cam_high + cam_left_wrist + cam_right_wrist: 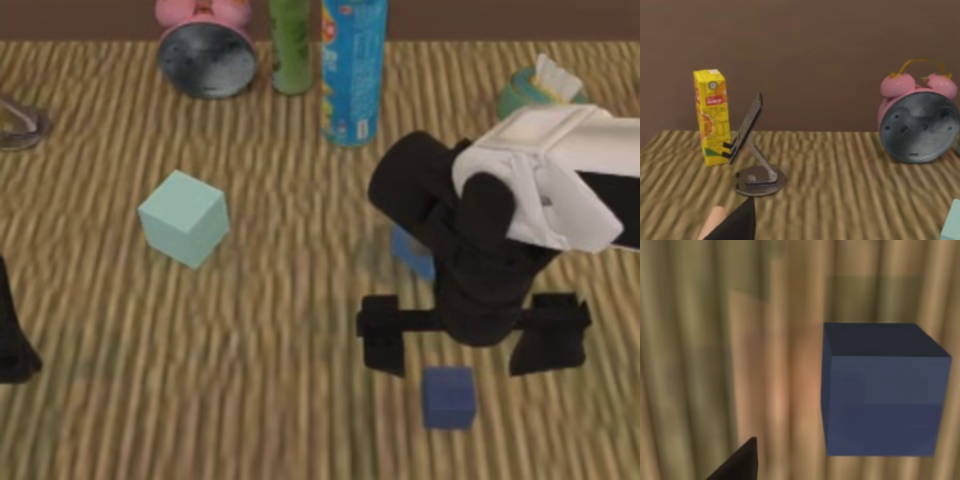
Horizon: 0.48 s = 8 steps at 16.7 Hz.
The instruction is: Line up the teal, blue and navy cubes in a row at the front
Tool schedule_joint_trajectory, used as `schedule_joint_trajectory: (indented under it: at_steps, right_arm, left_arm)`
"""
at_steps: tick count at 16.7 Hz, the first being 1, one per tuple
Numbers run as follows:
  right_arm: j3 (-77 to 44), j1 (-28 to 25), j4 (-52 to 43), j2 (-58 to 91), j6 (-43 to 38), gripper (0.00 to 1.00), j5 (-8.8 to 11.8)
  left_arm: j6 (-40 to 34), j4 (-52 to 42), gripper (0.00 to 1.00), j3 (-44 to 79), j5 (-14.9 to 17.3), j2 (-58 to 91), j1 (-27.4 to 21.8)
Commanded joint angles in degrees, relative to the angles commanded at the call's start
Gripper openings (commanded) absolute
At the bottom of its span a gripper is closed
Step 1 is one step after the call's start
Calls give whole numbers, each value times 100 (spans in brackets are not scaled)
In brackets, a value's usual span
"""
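The pale teal cube (183, 217) sits left of the table's middle; its edge shows in the left wrist view (952, 226). The blue cube (411, 250) lies mostly hidden under my right arm. The small navy cube (448, 397) rests near the front, just ahead of my right gripper (467, 340). That gripper hovers open with its fingers spread wide, holding nothing. The right wrist view has the navy cube (885, 390) off to one side of a fingertip (740, 462). My left gripper (12, 345) is parked at the table's left edge.
Along the back stand a pink alarm clock (207, 45), a green bottle (290, 45), a tall blue can (352, 70) and a green tissue holder (540, 90). A yellow juice carton (712, 117) and a phone stand (752, 160) are at the far left.
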<state>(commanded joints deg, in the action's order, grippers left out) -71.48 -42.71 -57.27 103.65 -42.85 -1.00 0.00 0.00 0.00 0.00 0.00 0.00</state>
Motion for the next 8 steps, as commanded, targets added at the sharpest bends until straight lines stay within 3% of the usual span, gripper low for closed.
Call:
schedule_joint_trajectory:
  at_steps: [8]
  right_arm:
    - [-296,34,-366,-113,87,100,-3]
  left_arm:
    - [0,0,100,0,0,0,0]
